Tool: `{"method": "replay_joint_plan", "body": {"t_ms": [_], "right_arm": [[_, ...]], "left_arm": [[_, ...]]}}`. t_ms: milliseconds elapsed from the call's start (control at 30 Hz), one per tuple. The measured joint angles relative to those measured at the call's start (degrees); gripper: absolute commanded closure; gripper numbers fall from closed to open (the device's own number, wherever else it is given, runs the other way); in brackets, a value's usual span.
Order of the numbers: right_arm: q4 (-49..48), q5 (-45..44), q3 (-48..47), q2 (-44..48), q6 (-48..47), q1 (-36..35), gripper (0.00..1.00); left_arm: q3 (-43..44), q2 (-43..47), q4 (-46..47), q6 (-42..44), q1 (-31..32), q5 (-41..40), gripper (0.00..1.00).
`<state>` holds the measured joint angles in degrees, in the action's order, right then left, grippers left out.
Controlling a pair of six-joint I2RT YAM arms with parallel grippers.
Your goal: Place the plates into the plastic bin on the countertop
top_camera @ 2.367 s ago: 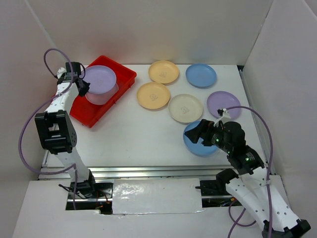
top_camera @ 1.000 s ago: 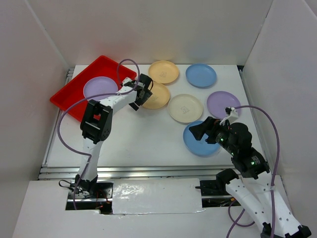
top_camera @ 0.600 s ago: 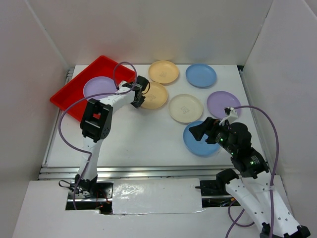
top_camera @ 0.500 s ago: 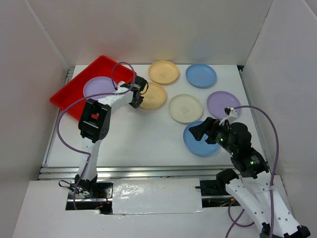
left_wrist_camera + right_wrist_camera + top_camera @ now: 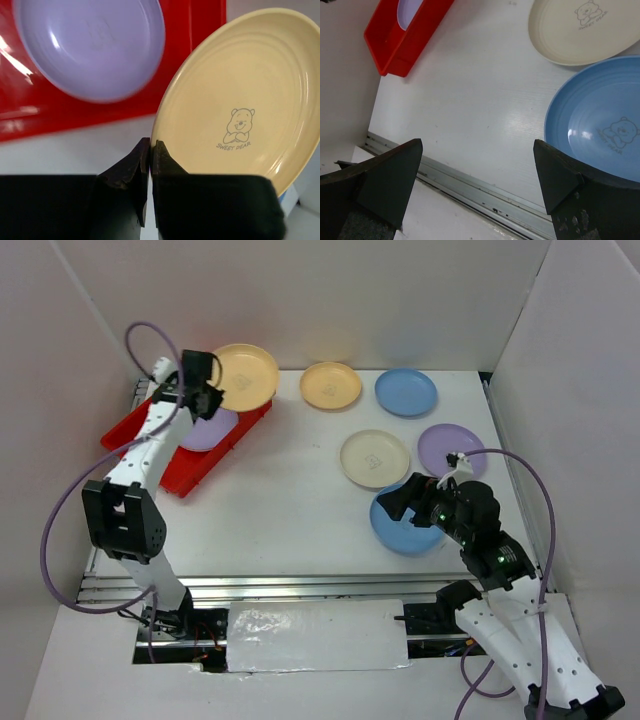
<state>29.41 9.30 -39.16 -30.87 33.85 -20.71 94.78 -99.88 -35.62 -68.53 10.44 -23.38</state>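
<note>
In the top external view, a yellow plate (image 5: 245,377) is being pinched by its rim in the left gripper (image 5: 203,383) and is being held in the air over the far right corner of the red bin (image 5: 185,468). A purple plate (image 5: 212,430) is being cradled inside the bin, partly hidden by the arm. To the right of the bin, five plates are being borne flat by the countertop (image 5: 290,500). A second yellow plate (image 5: 331,385) is nearest the bin, then a far blue plate (image 5: 406,392), a cream plate (image 5: 374,458) and a second purple plate (image 5: 451,448). A near blue plate (image 5: 405,530) is well away from the bin, and the right gripper (image 5: 398,502) is being held over its bin-side edge.

In the left wrist view, the fingers are being pressed together on the yellow plate's rim, with only that rim between them. The plate is being held tilted (a small bear mark shows at its centre), beside the purple plate lying in the bin.

In the right wrist view, the fingers are being held spread wide with nothing between them. The near blue plate is being seen under the finger farther from the bin, with the cream plate just beyond it.
</note>
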Motion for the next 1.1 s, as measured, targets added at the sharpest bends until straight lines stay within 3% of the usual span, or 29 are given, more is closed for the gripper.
{"method": "replay_joint_plan", "body": {"t_ms": [200,333,367,433,467,533,667,733,833,900,1000,1100], "right_arm": [[-1.42,1.55,1.79,-2.75,0.13,0.11,0.0],[-1.46,2.1,1.79,-4.22,-0.5,0.13,0.0],[-1.46,2.12,1.79,-4.46,-0.61,0.13,0.0],[-1.49,2.19,1.79,-4.57,-0.87,0.15,0.0],[-1.46,2.32,1.79,-4.57,-0.98,0.2,0.0],[-1.46,2.51,1.79,-4.57,-1.27,0.33,0.0],[-1.46,3.13,1.79,-4.59,-1.57,0.37,0.0],[-1.44,3.15,1.77,-4.59,-1.57,0.39,0.0],[-1.4,2.49,1.64,-4.48,-1.49,0.5,0.0],[-1.27,1.09,1.55,-4.0,-0.85,0.66,0.0],[-0.07,-2.14,0.46,-3.32,0.63,0.74,0.0],[1.55,-5.88,-1.38,-2.21,2.27,0.87,0.0]], "left_arm": [[3.96,-7.37,-1.84,3.91,-14.84,2.19,1.0],[6.43,-15.47,-4.35,5.46,-18.69,4.61,1.0],[6.54,-16.61,-5.11,5.6,-19.02,4.83,0.94],[7.06,-18.23,-7.15,5.86,-19.26,5.14,0.67],[7.52,-18.58,-8.0,6.19,-19.28,5.27,0.29],[8.7,-18.64,-8.81,6.62,-19.28,5.4,0.01],[7.48,-14.8,-7.89,7.13,-18.78,5.81,0.01],[2.69,-8.81,-5.57,8.61,-17.66,5.68,0.01],[-4.63,1.57,-1.49,11.87,-11.69,7.41,0.01],[-6.34,5.7,2.21,14.78,-4.44,10.27,0.01],[-3.3,2.93,7.15,19.19,6.45,14.88,0.01],[3.23,-7.63,10.27,22.08,15.93,18.32,0.01]]}}
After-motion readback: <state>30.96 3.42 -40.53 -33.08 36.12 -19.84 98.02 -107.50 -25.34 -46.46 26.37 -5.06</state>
